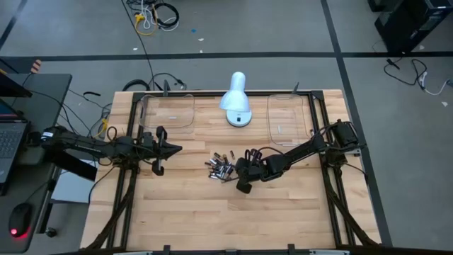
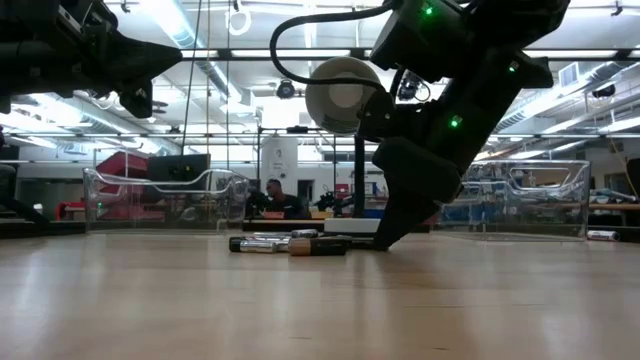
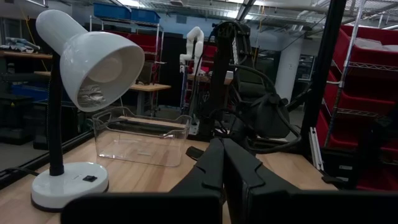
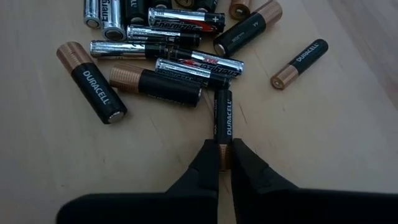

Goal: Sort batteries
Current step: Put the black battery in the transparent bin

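Room: workshop with a grey floor, cables and red shelving behind a pale wooden table (image 1: 233, 219).

Table fixtures: white desk lamp with a round base (image 1: 236, 101) stands at the far edge; one clear plastic tray (image 1: 168, 111) lies to its left and another clear plastic tray (image 1: 290, 117) to its right.

Batteries: loose heap of small cylindrical batteries (image 4: 155, 56) lies on the wood near the table's middle, in front of the lamp. Some are black with coppery ends and white lettering, others silvery with black and red print. They lie flat, crossing and touching each other.

Stray cell: one slim black-and-copper battery (image 4: 300, 63) lies apart from the heap on bare wood.

Held cell: slim black battery with a copper end (image 4: 223, 121) points from the heap's near edge toward the right wrist camera, its copper end between the dark fingers.

Right gripper (image 4: 225, 157): down at table level at the heap's right side, fingers pinched together on the copper end of that slim battery.

Left gripper (image 3: 222, 171): raised over the left half of the table, well away from the heap, fingers pressed together and holding nothing.

Background: a person sits far off beyond the table in the low view.
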